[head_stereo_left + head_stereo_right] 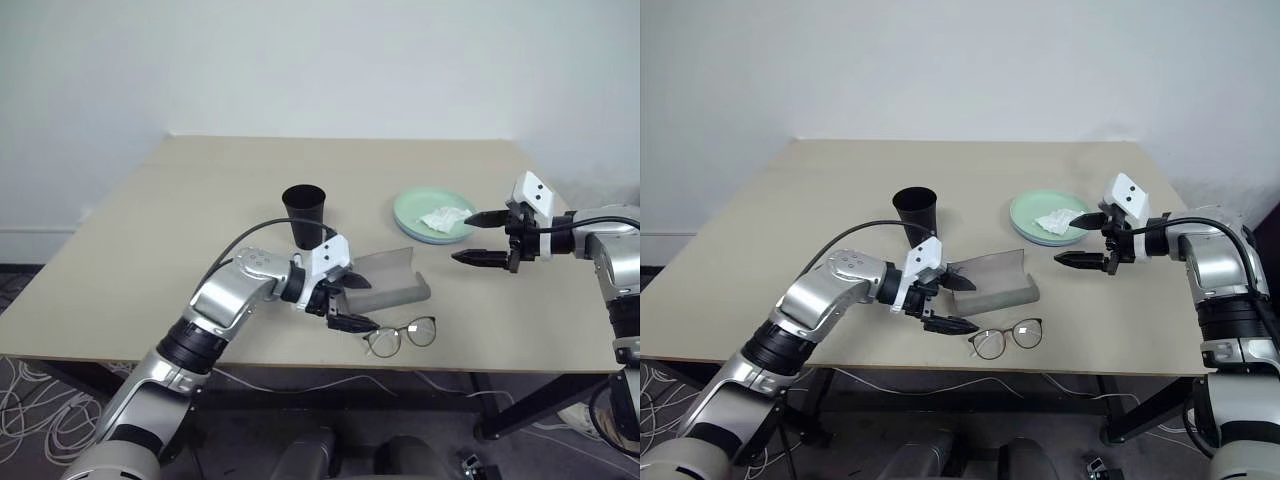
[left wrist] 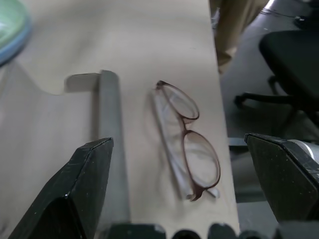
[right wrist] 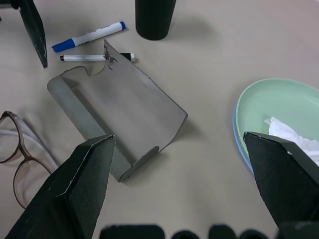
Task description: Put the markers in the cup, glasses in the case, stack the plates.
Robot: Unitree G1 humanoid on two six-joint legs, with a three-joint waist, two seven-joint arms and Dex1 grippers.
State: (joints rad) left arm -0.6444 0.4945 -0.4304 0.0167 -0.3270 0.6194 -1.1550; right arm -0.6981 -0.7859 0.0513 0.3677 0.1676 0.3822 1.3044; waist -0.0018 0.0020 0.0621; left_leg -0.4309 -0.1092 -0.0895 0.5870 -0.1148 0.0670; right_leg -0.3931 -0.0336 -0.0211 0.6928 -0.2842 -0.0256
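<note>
1. Your plates look stacked already: the light green plate (image 1: 432, 213) sits on the light blue plate (image 3: 237, 142), whose rim peeks out beneath it, with a crumpled white tissue (image 1: 441, 218) lying on top. The stack is just beyond your right claw (image 1: 483, 238).
2. The markers are not yet in the cup. The blue-capped marker (image 3: 88, 36) and the black-capped marker (image 3: 94, 58) lie flat on the worktop (image 1: 150, 240), just beside the black cup (image 1: 304, 214), which stands upright behind your left claw (image 1: 351, 301).
3. The glasses (image 1: 402, 335) are not yet in the case. They rest folded near the worktop's front edge, right ahead of your left claw's tips. The grey case (image 1: 392, 279) lies with its flap open, just beyond them and between your two claws.
4. Both claws stand wide apart and hold nothing. The left one hangs low over the glasses; the right hovers apart from everything.
5. The right wrist view gives you both markers, which the left arm hides from the head views.
6. The left wrist view shows the glasses lying between your left claw's fingers (image 2: 75, 189), close alongside the case's edge.
</note>
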